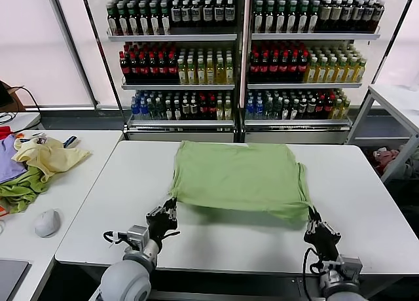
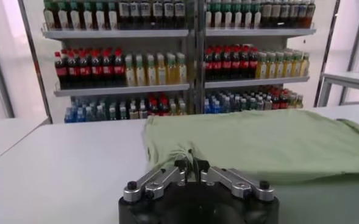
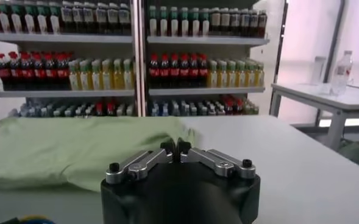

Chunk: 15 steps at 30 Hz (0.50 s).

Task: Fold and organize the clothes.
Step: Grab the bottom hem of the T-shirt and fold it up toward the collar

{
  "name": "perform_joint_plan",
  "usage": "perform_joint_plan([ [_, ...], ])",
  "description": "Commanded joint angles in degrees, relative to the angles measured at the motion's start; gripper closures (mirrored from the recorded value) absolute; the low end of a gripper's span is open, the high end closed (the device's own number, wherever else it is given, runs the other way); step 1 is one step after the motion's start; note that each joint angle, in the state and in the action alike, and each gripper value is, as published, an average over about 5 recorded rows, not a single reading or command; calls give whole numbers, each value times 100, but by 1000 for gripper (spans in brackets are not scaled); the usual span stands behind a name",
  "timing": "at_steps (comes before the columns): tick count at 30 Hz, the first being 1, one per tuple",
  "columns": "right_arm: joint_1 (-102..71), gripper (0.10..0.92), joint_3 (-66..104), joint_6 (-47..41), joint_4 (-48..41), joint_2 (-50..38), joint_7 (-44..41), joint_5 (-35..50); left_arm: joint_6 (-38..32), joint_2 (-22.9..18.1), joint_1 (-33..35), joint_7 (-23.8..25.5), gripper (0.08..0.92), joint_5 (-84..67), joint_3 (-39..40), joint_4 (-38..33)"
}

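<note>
The light green shirt point(image 1: 239, 173) lies spread on the white table point(image 1: 98, 209), plain side up; its collar and print are hidden. My left gripper point(image 1: 169, 212) is shut on the shirt's near left corner, with bunched cloth between the fingers in the left wrist view point(image 2: 189, 163). My right gripper point(image 1: 313, 221) is shut on the near right corner, also seen in the right wrist view point(image 3: 175, 146). The near edge hangs slightly above the table between the two grippers. The shirt also shows in the left wrist view point(image 2: 270, 143) and in the right wrist view point(image 3: 63, 149).
Shelves of bottles point(image 1: 242, 59) stand behind the table. A side table on the left holds a pale yellow garment point(image 1: 49, 157), a darker green one point(image 1: 19, 191), a purple one point(image 1: 8, 163) and a grey mouse point(image 1: 47, 222). Another table point(image 1: 399, 101) stands at the right.
</note>
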Motion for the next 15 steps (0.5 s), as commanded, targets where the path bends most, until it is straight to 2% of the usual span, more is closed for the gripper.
perform_joint_plan([
  [1, 1017, 890, -72, -34, -719, -400, -5, 135, -22, -17, -1283, -4, 830, 126, 463, 1172],
  [8, 1579, 890, -383, -137, -1443, -533, -41, 47, 64, -157, -1785, -29, 835, 554, 806, 1922],
  [15, 1848, 890, -504, -169, -1904, -492, -58, -150, 176, -279, -2075, -77, 846, 827, 1000, 2313],
])
